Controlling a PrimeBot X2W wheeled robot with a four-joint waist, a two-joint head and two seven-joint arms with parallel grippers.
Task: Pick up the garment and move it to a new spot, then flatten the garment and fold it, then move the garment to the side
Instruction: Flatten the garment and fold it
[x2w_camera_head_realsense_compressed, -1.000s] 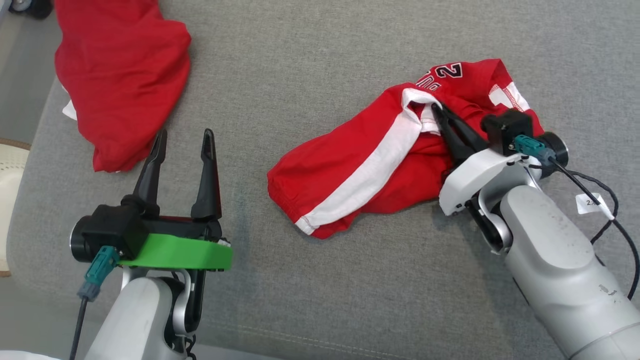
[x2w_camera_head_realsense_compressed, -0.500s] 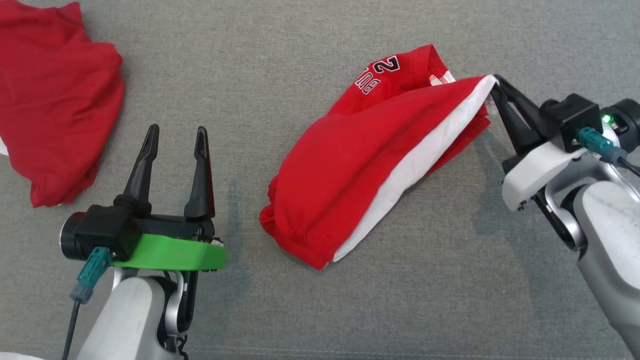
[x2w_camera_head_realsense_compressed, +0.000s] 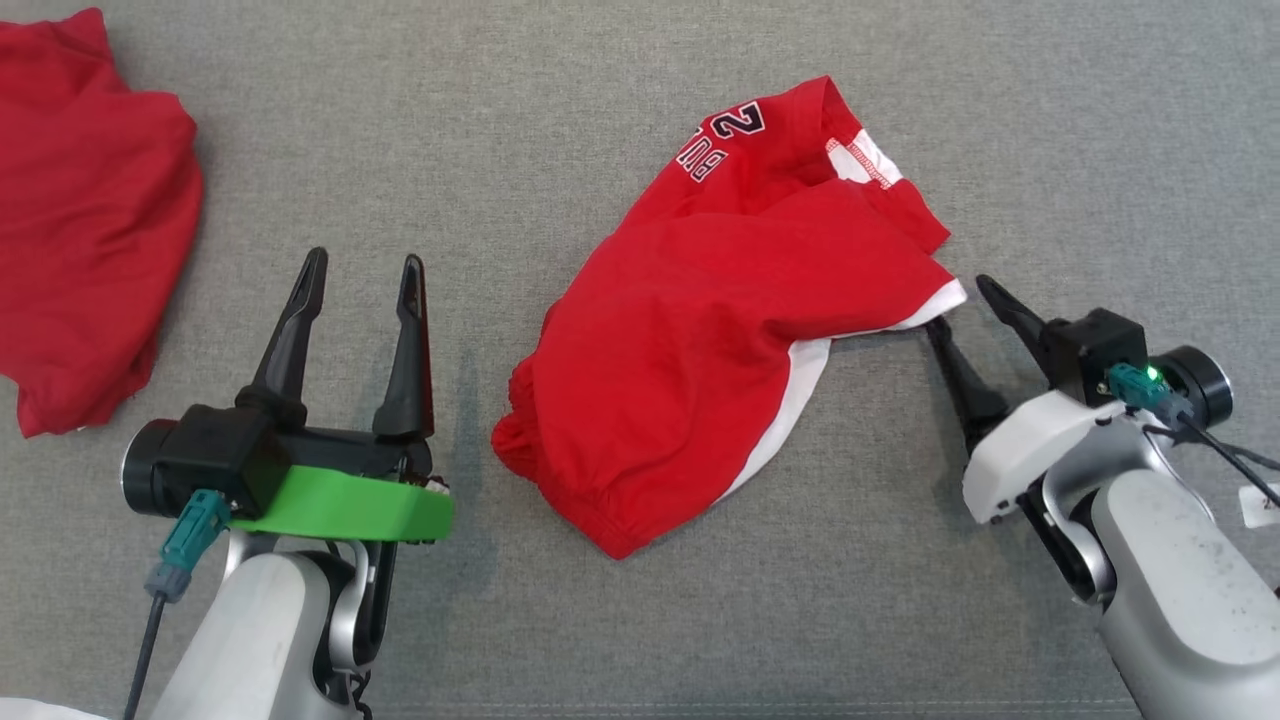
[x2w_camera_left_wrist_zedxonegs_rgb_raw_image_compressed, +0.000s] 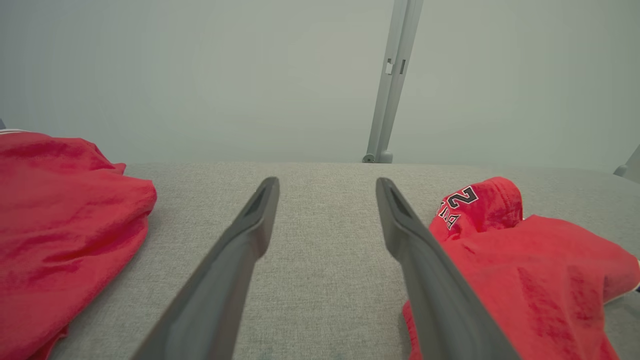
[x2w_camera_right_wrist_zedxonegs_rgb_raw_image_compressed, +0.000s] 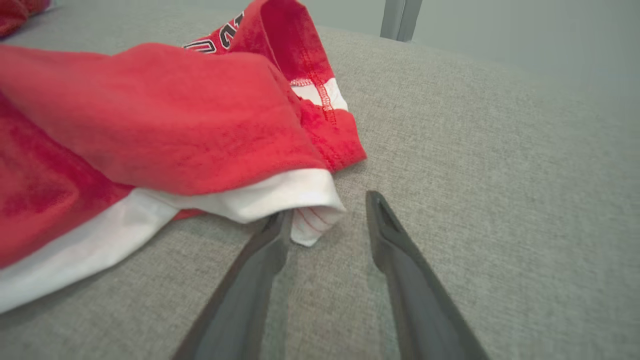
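Observation:
The garment (x2w_camera_head_realsense_compressed: 720, 330), red shorts with a white side stripe and dark lettering, lies crumpled in the middle of the grey fabric surface (x2w_camera_head_realsense_compressed: 600, 100). My right gripper (x2w_camera_head_realsense_compressed: 960, 305) is open just right of its white-edged corner, which rests on the surface by the tip of the left finger. In the right wrist view that corner of the garment (x2w_camera_right_wrist_zedxonegs_rgb_raw_image_compressed: 150, 115) lies in front of the right gripper (x2w_camera_right_wrist_zedxonegs_rgb_raw_image_compressed: 327, 206), partly over one fingertip. My left gripper (x2w_camera_head_realsense_compressed: 363, 260) stands open and empty to the left of the garment. The left wrist view has the left gripper (x2w_camera_left_wrist_zedxonegs_rgb_raw_image_compressed: 326, 182) with the garment (x2w_camera_left_wrist_zedxonegs_rgb_raw_image_compressed: 525, 260) to its right.
A second red piece of clothing (x2w_camera_head_realsense_compressed: 80, 200) lies bunched at the far left, also seen as red cloth (x2w_camera_left_wrist_zedxonegs_rgb_raw_image_compressed: 60, 210) in the left wrist view. A grey post (x2w_camera_left_wrist_zedxonegs_rgb_raw_image_compressed: 390, 80) rises behind the far edge. Bare grey fabric lies between the two garments.
My right gripper pulled the garment's white-striped corner out to the right, then opened and let it drop. The head camera shifted. My left gripper stayed open.

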